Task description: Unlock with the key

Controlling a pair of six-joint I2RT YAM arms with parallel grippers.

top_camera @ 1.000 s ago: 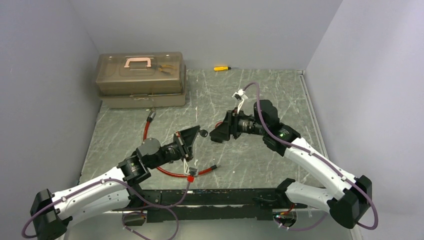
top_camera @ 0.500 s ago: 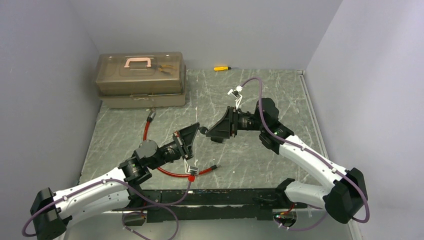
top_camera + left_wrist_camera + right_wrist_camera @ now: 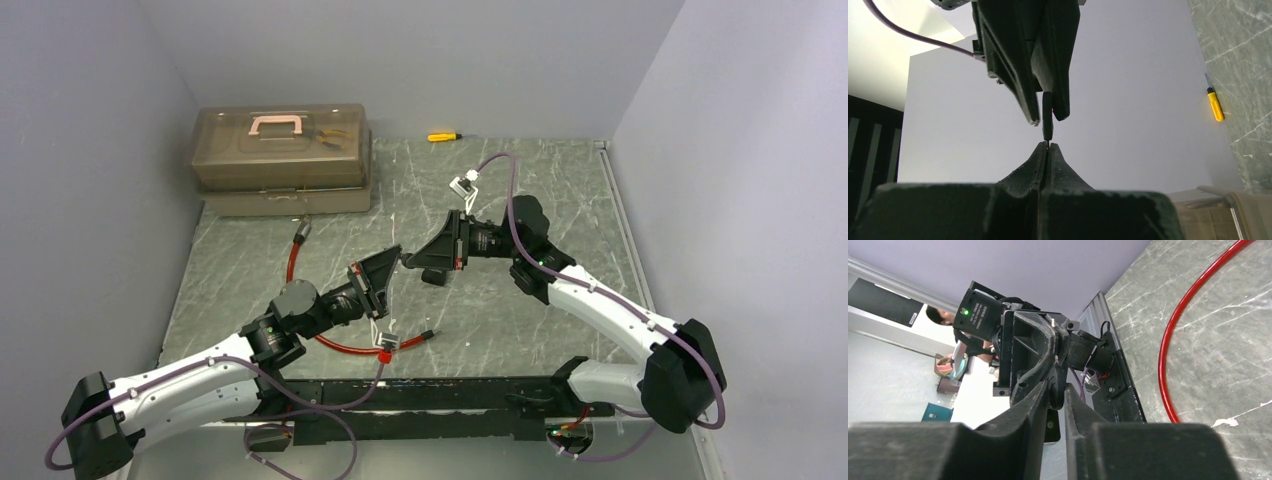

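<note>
Pinching key [image 3: 1047, 115] tip, left tool [image 3: 1047, 146] clamped; right tool [image 3: 1057, 386] narrow around key head.

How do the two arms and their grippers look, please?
The left arm and right arm have white shells with black joints and bases. A purple cable runs along each, looping free near the wrist. The left gripper and right gripper are black and wedge-shaped, each with two tapering fingers.

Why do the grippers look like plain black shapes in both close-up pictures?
Left wrist view: left gripper, right gripper and key are backlit by the pale wall; the yellow screwdriver is crisp. Right wrist view: its near fingers are dark and blurred, the red cable sharp.
</note>
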